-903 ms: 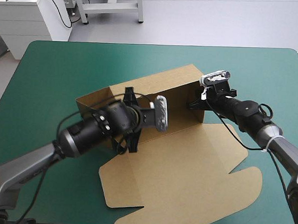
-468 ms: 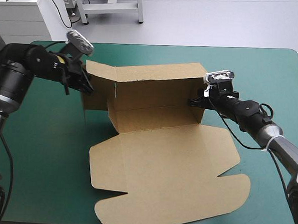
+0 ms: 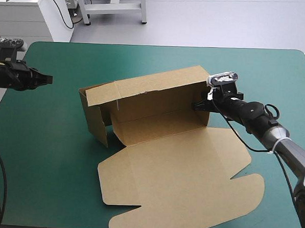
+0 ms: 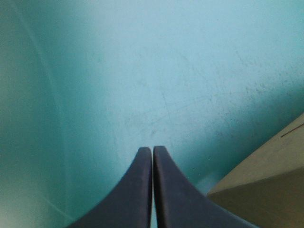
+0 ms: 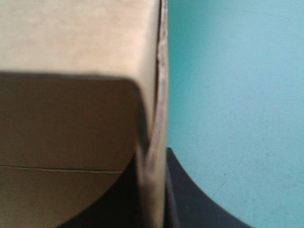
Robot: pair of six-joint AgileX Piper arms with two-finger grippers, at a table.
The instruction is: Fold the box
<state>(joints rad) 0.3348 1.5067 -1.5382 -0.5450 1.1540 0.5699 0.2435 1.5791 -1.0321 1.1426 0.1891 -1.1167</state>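
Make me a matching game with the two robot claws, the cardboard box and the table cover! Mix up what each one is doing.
Things
1. black left claw
2. black right claw
3. brown cardboard box
4. teal-green table cover

States
A. half built, back wall up, lid lying flat
B. shut, holding nothing, away from the box
C. lies under everything
D. shut on the box's end wall

Pairs: 1-B, 2-D, 3-A, 4-C
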